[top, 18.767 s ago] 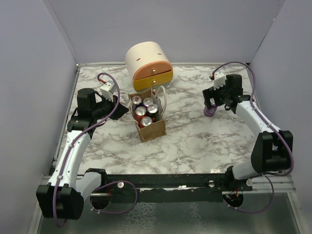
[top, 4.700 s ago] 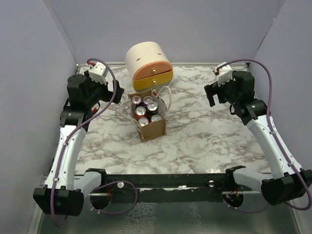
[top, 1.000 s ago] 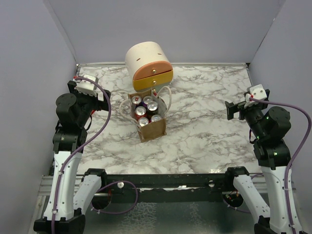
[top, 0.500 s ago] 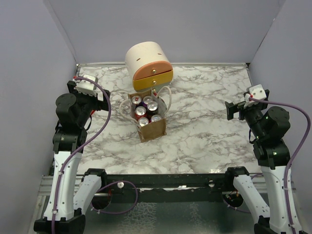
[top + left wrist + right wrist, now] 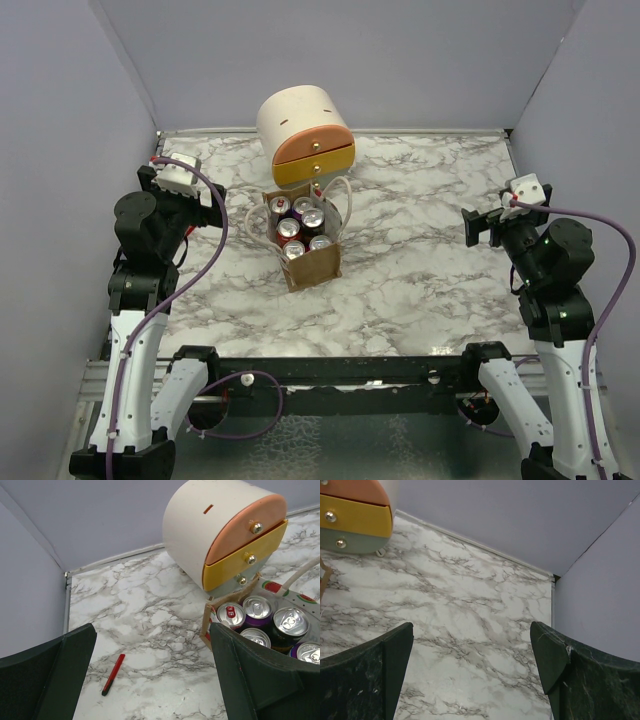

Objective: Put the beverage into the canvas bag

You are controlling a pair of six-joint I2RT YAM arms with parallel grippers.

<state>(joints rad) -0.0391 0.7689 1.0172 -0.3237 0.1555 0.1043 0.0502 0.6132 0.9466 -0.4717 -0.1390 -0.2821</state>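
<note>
The tan canvas bag stands upright mid-table with its cream handles spread. Several beverage cans stand packed inside it, tops up. In the left wrist view the cans show at the right, behind the bag's brown rim. My left gripper hangs raised to the left of the bag, open and empty. Off to the bag's right, my right gripper is raised too, open and empty over bare marble.
A cream-and-orange rounded drawer box sits just behind the bag, also seen as the drawer box and the drawer box. A red pen lies on the marble at the left. Grey walls close three sides.
Nothing has moved over the last second. Since the earliest frames both arms have drawn back from the bag, and one more can stands in it.
</note>
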